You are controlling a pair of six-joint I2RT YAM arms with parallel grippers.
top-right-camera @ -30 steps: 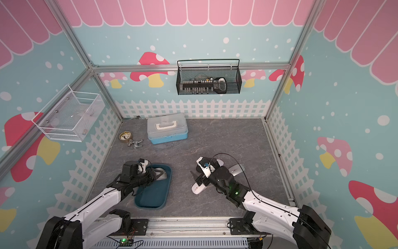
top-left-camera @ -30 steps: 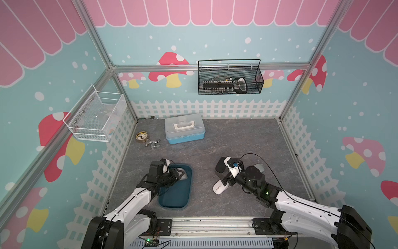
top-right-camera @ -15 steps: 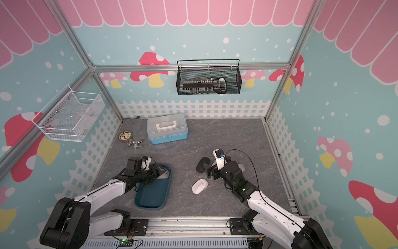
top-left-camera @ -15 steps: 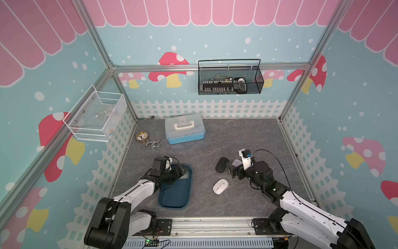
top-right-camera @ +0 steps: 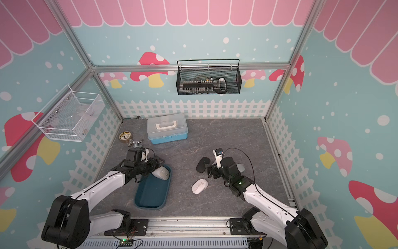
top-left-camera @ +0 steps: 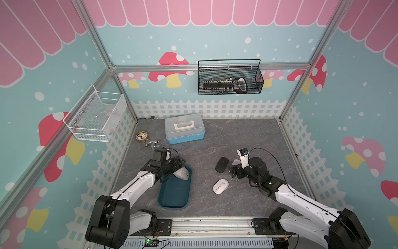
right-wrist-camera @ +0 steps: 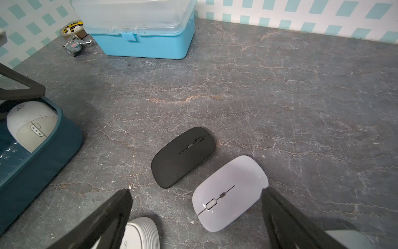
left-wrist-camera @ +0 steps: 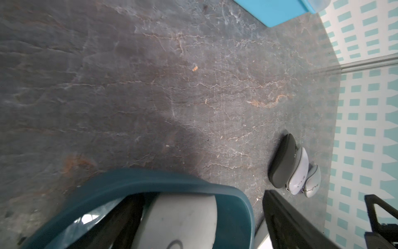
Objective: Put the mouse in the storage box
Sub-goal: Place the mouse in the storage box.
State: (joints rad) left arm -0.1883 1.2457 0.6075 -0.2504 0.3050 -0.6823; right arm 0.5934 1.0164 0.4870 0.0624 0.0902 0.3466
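Inside storage box [top-left-camera: 174, 201], far end: mouse [top-left-camera: 183, 173]; left gripper [top-left-camera: 177, 166] jaws wide, right gripper [right-wrist-camera: 196, 189] jaws wide.

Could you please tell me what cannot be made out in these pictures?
- Grey-white computer mouse in the dark teal plastic storage box: left gripper covers part in both top views; left wrist view's edge cuts it off.
- Contents of the black wire mesh basket: too small in both top views.
- Grey rounded mouse: cut off by the right wrist view's edge; right arm largely hides it in both top views.
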